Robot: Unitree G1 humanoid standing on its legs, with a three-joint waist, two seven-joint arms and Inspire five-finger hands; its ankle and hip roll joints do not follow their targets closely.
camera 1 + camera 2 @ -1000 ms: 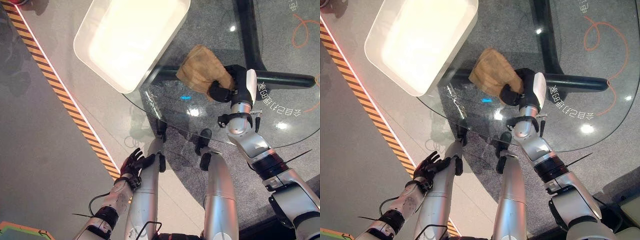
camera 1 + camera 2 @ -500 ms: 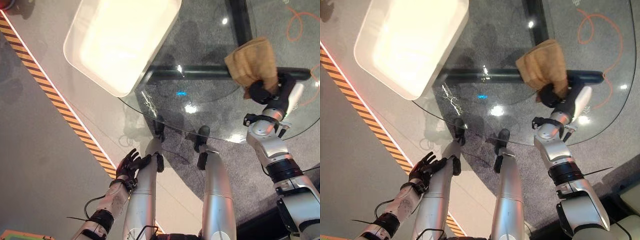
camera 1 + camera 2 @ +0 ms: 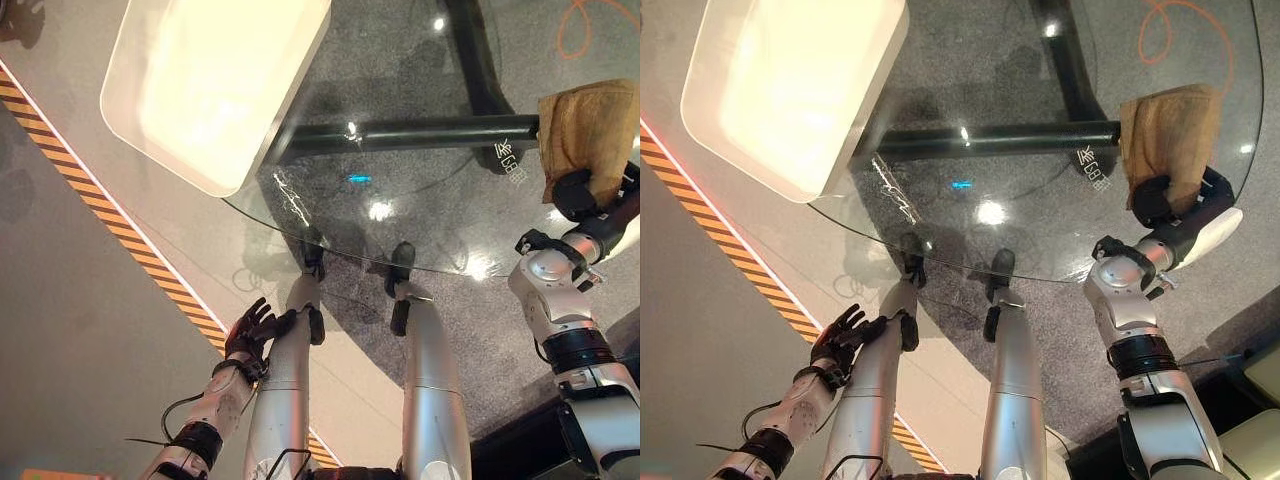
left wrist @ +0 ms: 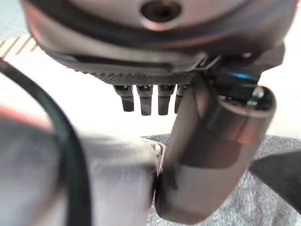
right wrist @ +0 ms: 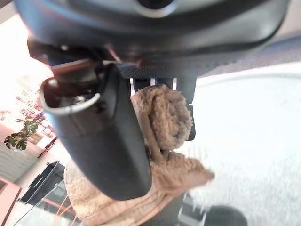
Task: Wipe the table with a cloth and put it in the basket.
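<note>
Glass worktop (image 3: 420, 190) is gleaming under you: your right hand (image 3: 1170, 205) is clenching the tan cloth (image 3: 1170, 130) near its right edge, white basket (image 3: 215, 85) sitting far left, your left hand (image 3: 250, 330) hanging relaxed below.

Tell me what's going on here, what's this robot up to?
The robot is holding a tan cloth above a round glass table. Its right hand is curled round the cloth, which is held up off the glass at the table's right side. The left hand hangs open low beside the robot, off the table, holding nothing. A white basket sits at the table's far left; the cloth is not in it yet.
</note>
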